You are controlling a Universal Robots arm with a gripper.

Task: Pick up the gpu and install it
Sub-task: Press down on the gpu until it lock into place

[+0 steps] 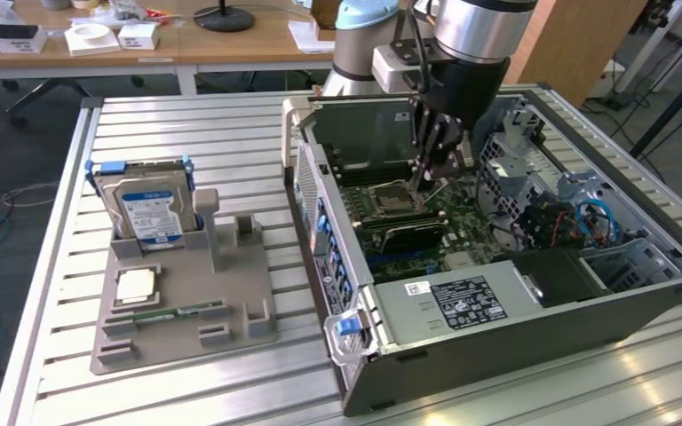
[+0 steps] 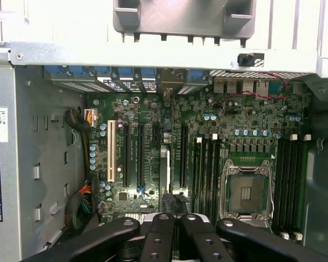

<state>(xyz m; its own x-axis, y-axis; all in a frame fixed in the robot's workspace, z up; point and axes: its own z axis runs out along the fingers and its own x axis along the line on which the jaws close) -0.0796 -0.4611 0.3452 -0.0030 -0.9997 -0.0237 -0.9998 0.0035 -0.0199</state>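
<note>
Wrist view: thin dark expansion card (image 2: pixel 164 172) standing edge-on among the motherboard's long black slots.
Black gripper (image 2: pixel 172 218) hangs right over the card with its fingers (image 2: pixel 158 240) drawn together; they do not pinch its edge. Exterior view: the card (image 1: pixel 412 235) sits inside the open grey computer case (image 1: pixel 554 328), just beside the square silver processor socket (image 1: pixel 394 200), with the gripper (image 1: pixel 436 176) just above that socket.

We saw a slatted metal table (image 1: pixel 187 124) carrying a grey parts holder (image 1: pixel 193 302) at lower left (hard drive standing in it) and an open computer case (image 1: pixel 495 311) at right.
</note>
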